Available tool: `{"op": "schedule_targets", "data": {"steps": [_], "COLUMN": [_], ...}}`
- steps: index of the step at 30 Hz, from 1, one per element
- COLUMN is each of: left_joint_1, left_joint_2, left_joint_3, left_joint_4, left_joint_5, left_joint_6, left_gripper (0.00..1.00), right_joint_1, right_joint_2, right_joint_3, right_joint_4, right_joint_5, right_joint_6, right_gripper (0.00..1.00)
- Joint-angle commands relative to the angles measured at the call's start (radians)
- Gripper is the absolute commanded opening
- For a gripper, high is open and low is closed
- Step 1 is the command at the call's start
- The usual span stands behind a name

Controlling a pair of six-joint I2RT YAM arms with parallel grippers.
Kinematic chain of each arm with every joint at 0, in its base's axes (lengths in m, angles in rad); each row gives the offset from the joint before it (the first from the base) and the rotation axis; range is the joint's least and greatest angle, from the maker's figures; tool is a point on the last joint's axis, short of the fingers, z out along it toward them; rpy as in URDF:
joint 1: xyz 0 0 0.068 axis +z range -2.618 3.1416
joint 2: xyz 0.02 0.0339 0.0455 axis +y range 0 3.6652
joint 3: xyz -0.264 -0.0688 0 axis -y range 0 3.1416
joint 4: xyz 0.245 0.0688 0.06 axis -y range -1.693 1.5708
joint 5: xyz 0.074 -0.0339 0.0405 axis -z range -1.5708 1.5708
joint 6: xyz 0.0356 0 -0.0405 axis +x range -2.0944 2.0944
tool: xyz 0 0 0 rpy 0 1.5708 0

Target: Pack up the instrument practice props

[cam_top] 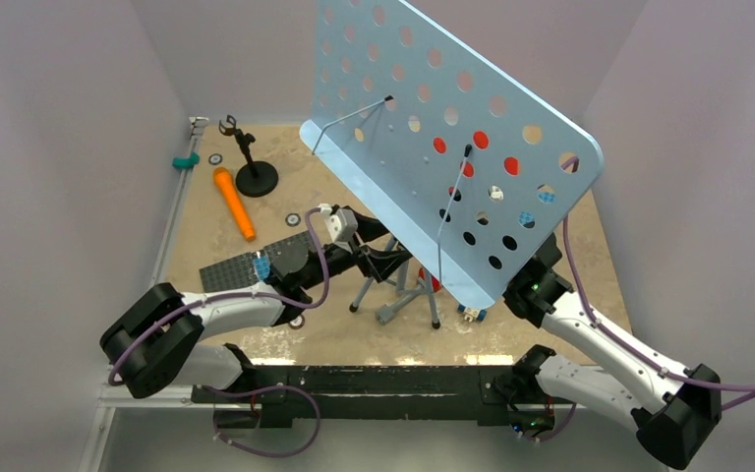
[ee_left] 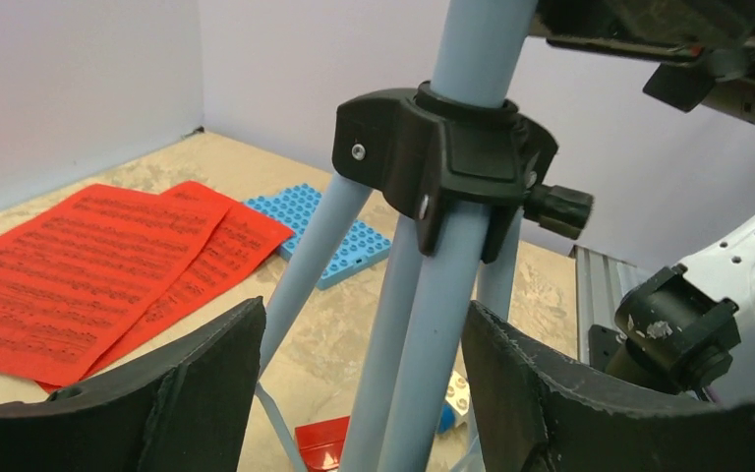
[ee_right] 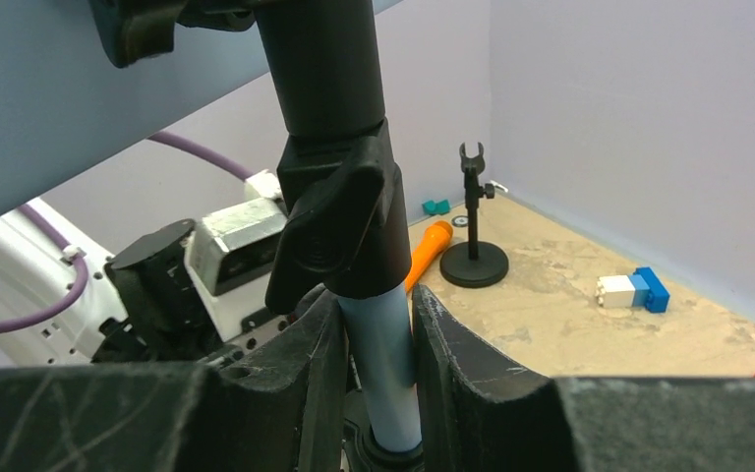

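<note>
Music stand [cam_top: 393, 147] on tan tabletop [cam_top: 202, 231], lilac walls [cam_top: 59, 147]

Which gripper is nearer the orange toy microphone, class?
Left. The left gripper straddles the music stand's tripod legs on the microphone's side; the right gripper clamps the stand's pole from the far side.

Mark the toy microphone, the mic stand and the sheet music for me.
orange toy microphone [cam_top: 234, 204], top view, mid-body.
black mic stand [cam_top: 261, 183], top view, round base.
red sheet-music pages [ee_left: 79, 265], left wrist view, top page.
</note>
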Motion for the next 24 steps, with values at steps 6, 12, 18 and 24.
{"op": "schedule_targets", "data": {"steps": [6, 12, 18, 24], "left_joint_1": [0.068, 0.064, 0.035, 0.010], "left_joint_2": [-0.001, 0.050, 0.114, 0.169], "left_joint_3": [0.015, 0.087, 0.160, 0.192], "left_joint_4": [0.113, 0.186, 0.185, 0.176], "left_joint_5": [0.205, 0.334, 0.391, 0.374], "left_joint_6": [-0.165, -0.280, -0.300, -0.262], "left_gripper": [1.00, 1.00, 1.00, 1.00], "right_joint_1": [-0.008, -0.009, -0.010, -0.010], "right_joint_2": [-0.030, -0.037, -0.045, -0.070], "right_joint_3": [-0.024, -0.023, -0.018, -0.010], "right_joint_4": [-0.035, -0.046, -0.085, -0.175], "right_joint_5": [-0.076, -0.105, -0.144, -0.144], "right_joint_6": [0.035, 0.048, 0.049, 0.003], "right_gripper": [0.00, 0.00, 0.00, 0.00]}}
